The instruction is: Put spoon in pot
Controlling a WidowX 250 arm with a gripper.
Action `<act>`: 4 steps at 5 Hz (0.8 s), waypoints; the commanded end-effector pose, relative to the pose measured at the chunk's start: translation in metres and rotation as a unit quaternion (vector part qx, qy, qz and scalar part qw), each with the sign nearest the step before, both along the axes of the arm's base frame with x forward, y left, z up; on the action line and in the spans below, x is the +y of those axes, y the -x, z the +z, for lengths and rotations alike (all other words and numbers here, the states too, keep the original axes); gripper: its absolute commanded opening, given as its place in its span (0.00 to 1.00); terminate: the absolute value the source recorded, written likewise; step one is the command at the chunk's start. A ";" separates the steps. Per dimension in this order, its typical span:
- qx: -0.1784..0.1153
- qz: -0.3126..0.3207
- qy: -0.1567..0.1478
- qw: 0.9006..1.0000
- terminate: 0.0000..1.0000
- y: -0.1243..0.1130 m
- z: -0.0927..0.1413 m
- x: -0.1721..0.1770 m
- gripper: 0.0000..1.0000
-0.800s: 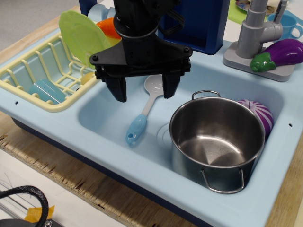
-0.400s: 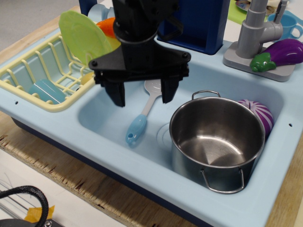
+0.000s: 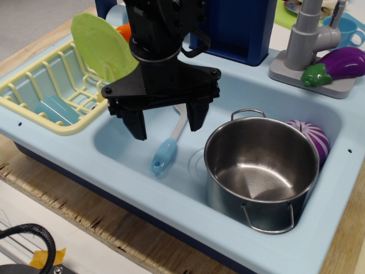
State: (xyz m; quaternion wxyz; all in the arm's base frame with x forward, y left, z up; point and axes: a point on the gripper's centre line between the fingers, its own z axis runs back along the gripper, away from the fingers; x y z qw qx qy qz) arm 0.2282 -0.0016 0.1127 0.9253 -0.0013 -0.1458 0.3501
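Note:
The spoon (image 3: 166,154) lies on the floor of the light-blue sink (image 3: 120,145), blue handle toward the front, white neck running back under my gripper; its bowl is hidden by the gripper. The shiny steel pot (image 3: 261,171) stands upright in the right half of the sink, with nothing inside it. My black gripper (image 3: 166,123) hangs over the spoon's neck with its two fingers spread wide, one on each side of the spoon and holding nothing. It is left of the pot.
A purple-and-white striped toy vegetable (image 3: 313,137) sits behind the pot. A yellow dish rack (image 3: 43,91) with a green plate (image 3: 101,45) stands at the left. A grey faucet (image 3: 305,40) and toy eggplant (image 3: 336,64) are at the back right.
My gripper has moved down and slightly left toward the front, now covering the spoon's bowl. Spoon and pot have not moved.

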 end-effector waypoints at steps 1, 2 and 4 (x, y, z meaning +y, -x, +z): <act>0.002 0.019 0.011 1.000 0.00 -0.007 -0.007 0.007 1.00; 0.008 0.024 0.018 1.000 0.00 -0.009 -0.015 0.009 1.00; 0.036 0.022 0.024 0.999 0.00 -0.005 -0.035 0.013 1.00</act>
